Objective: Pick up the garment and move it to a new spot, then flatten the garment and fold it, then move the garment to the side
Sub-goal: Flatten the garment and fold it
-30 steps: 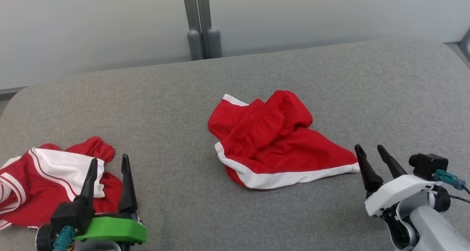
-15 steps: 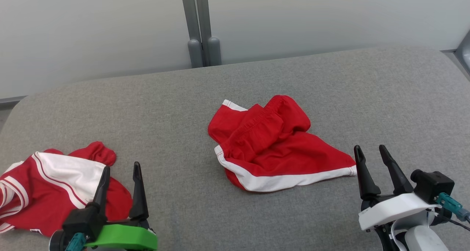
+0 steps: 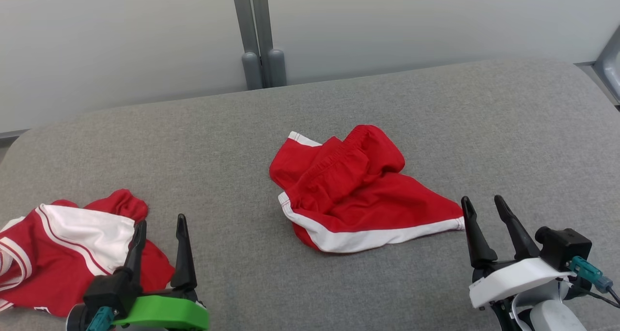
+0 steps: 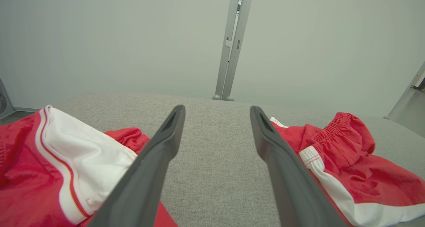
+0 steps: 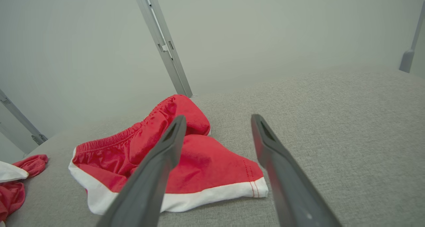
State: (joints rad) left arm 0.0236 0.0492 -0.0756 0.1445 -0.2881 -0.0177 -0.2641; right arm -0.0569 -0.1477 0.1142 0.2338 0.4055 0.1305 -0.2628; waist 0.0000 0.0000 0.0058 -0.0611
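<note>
**Item 1. Shorts** (image 3: pixel 358 190). Red, with a white hem (image 3: pixel 378 236) and an elastic waist. They lie crumpled near the middle of the grey-covered desk (image 3: pixel 484 118), free of both arms. The waist end is bunched toward 11 o'clock and one leg is drawn out to a point toward 4 o'clock. Seen from the robot's place, the long axis runs roughly from 10 to 4.

**Item 2. Right gripper** (image 3: pixel 481 198). Its fingers (image 3: pixel 473 234) are spread wide and hold nothing. The tips stand just beside the pointed leg end, which lies at about 9 o'clock from them. The bulk of the cloth is at 10 o'clock. This arm is much the nearer of the two.

**Item 3. Left gripper** (image 3: pixel 161 219). It is likewise spread and empty, at the near left of the desk. The shorts lie at 2 o'clock from it, well apart, with bare cover between.

**Item 4. Second garment** (image 3: pixel 72 234). Red and white, heaped at the desk's near left edge beside the left gripper. One finger crosses it in the head view. That finger hangs above the cloth.

**Item 5. Post** (image 3: pixel 256 55). Grey, standing against the wall at 12 o'clock.

**Note.** The shorts look placed but not yet flattened. The likely opening is the right arm taking the 4 o'clock leg end, while the left arm must cross the bare cover to the 10 o'clock end.
</note>
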